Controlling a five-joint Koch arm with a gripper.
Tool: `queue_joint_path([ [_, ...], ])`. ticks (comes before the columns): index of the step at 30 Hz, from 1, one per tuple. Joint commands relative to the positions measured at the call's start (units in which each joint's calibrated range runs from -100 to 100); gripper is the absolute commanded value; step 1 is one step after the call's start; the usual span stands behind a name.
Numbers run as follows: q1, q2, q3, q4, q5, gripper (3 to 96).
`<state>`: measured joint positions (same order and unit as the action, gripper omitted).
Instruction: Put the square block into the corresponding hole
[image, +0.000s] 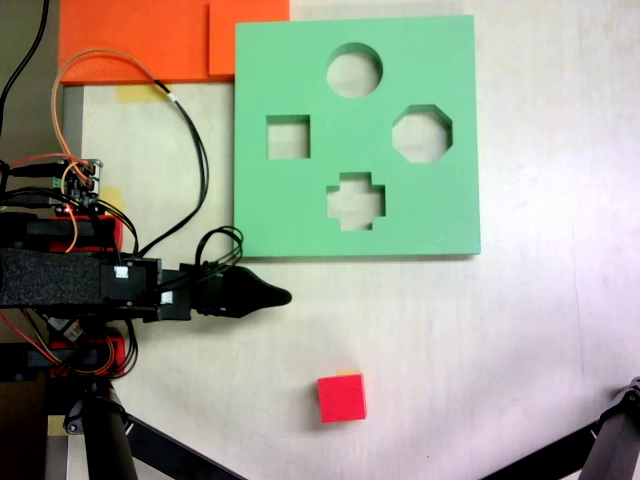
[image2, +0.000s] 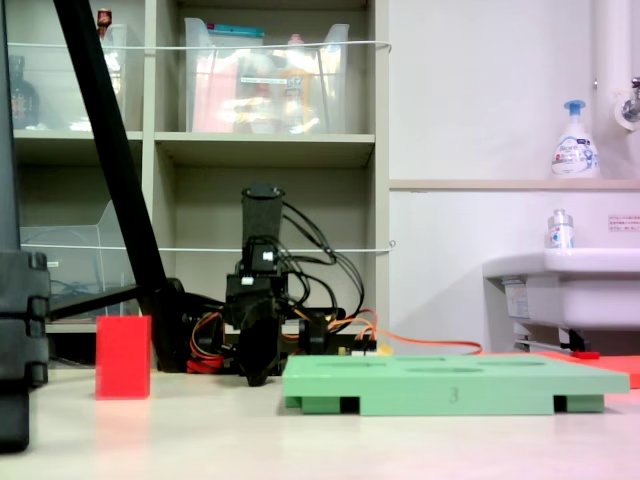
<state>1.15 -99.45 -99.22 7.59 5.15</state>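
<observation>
The square block (image: 341, 398) is a small red cube lying alone on the pale table near the first exterior view's bottom centre; it also stands at the second exterior view's left (image2: 123, 357). A flat green board (image: 450, 200) (image2: 440, 385) fills the upper middle, and the corresponding hole (image: 288, 137) is the square cut-out on its left side. My black gripper (image: 272, 296) (image2: 258, 352) reaches in from the first exterior view's left, just below the board's lower left corner. Its jaws are shut to a point with nothing between them, well apart from the block.
The board also has round (image: 354, 70), octagonal (image: 421, 134) and cross-shaped (image: 355, 200) cut-outs. Orange foam sheets (image: 150, 35) lie at the top left. Loose cables (image: 190, 150) loop beside the board. Black tripod legs (image: 160, 445) (image: 610, 445) cross the bottom corners. Shelves (image2: 270, 150) and a sink (image2: 570, 285) stand behind.
</observation>
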Motion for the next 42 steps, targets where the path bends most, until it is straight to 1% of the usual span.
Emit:
queue_joint_path([
  [1, 0.2, -0.55, -0.78, -6.77, -0.34, 50.5],
  [17, 0.2, -0.55, -0.78, -6.77, -0.34, 50.5],
  [20, -0.15, -0.55, -0.78, -6.96, 0.29, 48.5],
  [25, -2.44, -0.55, -0.78, -6.77, 8.35, 49.0],
  [26, -2.49, -0.55, -0.78, -6.19, 11.09, 49.7],
  [29, -3.61, -0.55, -0.78, -4.75, 24.66, 49.3],
  [30, -4.35, -0.55, -0.78, -6.0, 25.69, 49.0],
  [31, -5.03, -0.55, -0.78, -8.12, 26.67, 48.5],
  [33, -5.91, -0.55, 1.91, -19.77, 30.33, 48.1],
  [36, -5.81, -0.55, 21.25, -51.93, 35.07, 48.1],
  [42, -5.57, -0.55, 53.25, -88.52, 36.83, 46.6],
])
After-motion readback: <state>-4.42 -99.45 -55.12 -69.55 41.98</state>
